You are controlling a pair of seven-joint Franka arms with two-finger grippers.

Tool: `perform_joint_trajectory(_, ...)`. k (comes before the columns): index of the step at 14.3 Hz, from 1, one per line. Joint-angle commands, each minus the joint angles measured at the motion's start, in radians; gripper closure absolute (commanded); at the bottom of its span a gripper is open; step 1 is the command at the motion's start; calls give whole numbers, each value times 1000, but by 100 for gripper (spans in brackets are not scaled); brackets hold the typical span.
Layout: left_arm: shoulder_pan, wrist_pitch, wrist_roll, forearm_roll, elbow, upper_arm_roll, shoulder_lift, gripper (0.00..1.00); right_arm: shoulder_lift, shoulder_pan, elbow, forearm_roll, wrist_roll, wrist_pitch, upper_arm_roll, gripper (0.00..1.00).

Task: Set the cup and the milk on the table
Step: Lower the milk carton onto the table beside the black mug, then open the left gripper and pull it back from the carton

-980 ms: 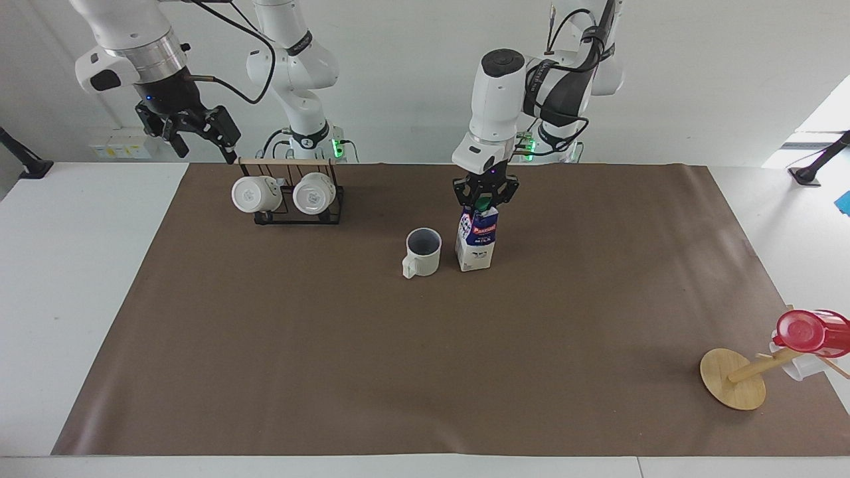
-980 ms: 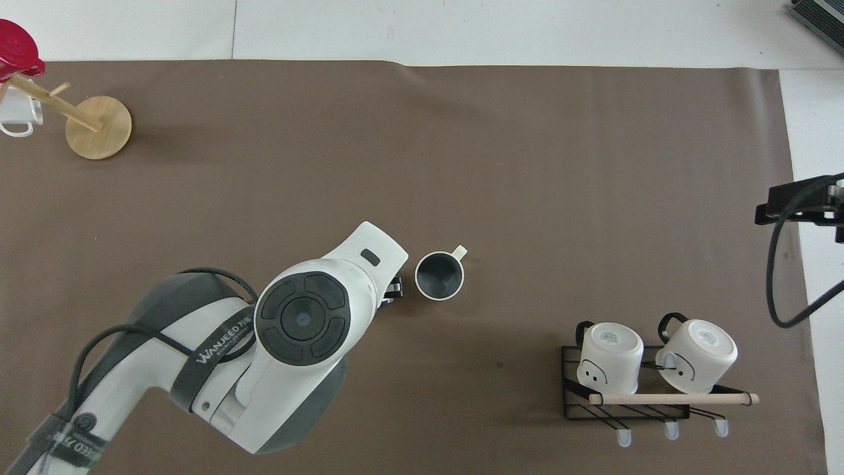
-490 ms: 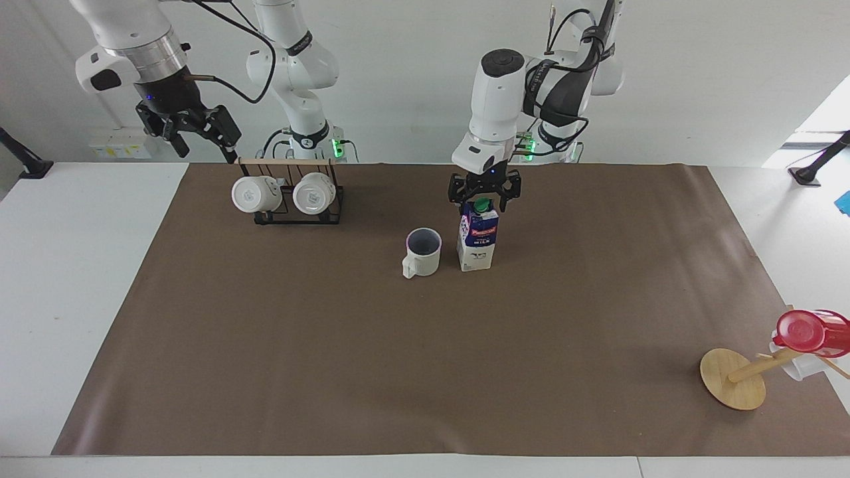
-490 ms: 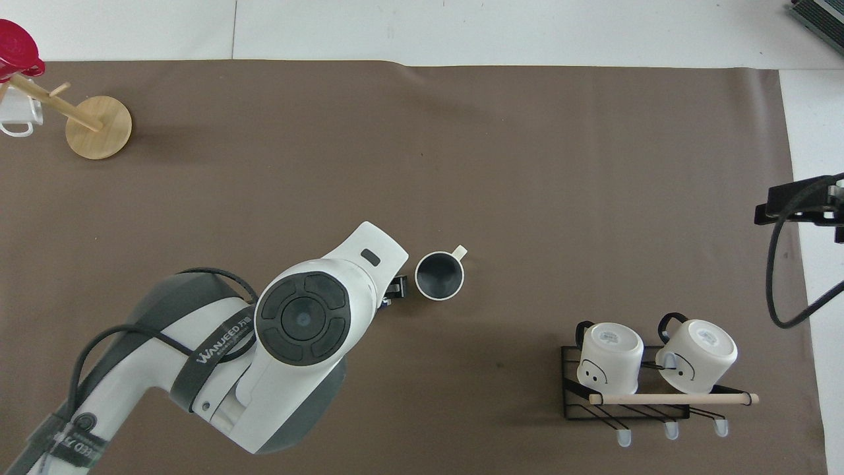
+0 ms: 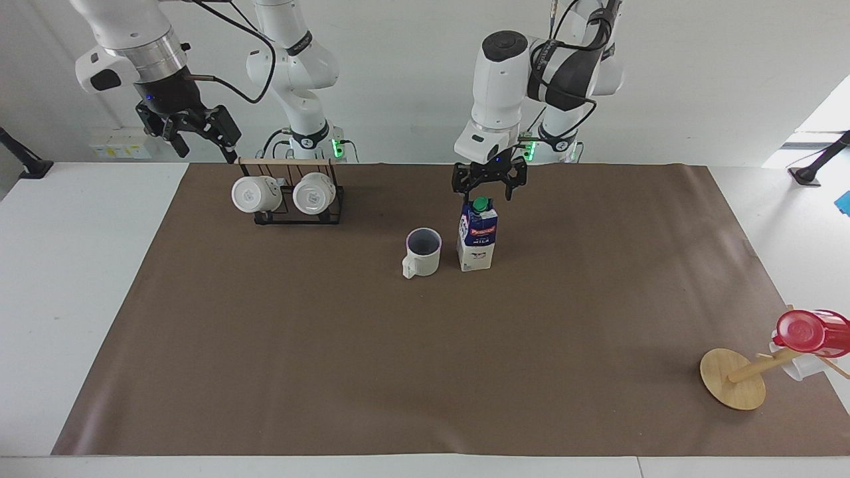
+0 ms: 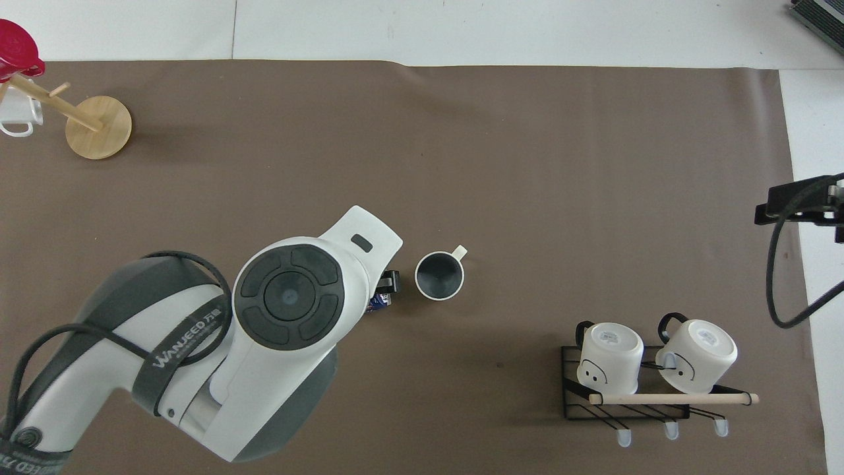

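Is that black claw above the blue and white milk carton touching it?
Apart. In the facing view the left gripper hangs open just above the tall blue and white gable-top milk carton, its fingertips flanking the carton's green cap without contact.

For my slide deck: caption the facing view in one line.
Milk carton and cup stand together on the table; open left tool above the carton.

Our left hand (image 5: 489, 188) points straight down from a bent arm, its fingers spread wide and holding nothing. Our right hand (image 5: 199, 136) waits raised, fingers open, angled downward.
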Motion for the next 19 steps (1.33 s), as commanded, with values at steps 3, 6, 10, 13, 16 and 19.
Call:
perform_joint_trajectory(3,102,-218,205,-10,174,16,-3,0,-20,-1,-28,-12,2,39,4,0)
perform_joint_trajectory(6,231,-281,360,-11,205,24,-22,0,-20,2,-30,-35,1,40,5,0)
perform_joint_trajectory(10,409,-333,587,-54,207,24,-60,0,-18,2,-45,-20,7,33,8,0)
perform_joint_trajectory(13,469,-344,633,-54,218,26,-71,0,-20,2,-47,-37,-16,33,8,0)
perform_joint_trajectory(16,482,-369,633,-53,241,39,-71,0,-20,2,-45,-51,-15,34,10,0)
perform_joint_trajectory(19,485,-378,636,-53,241,68,-71,0,-20,2,-45,-57,-13,34,13,0)
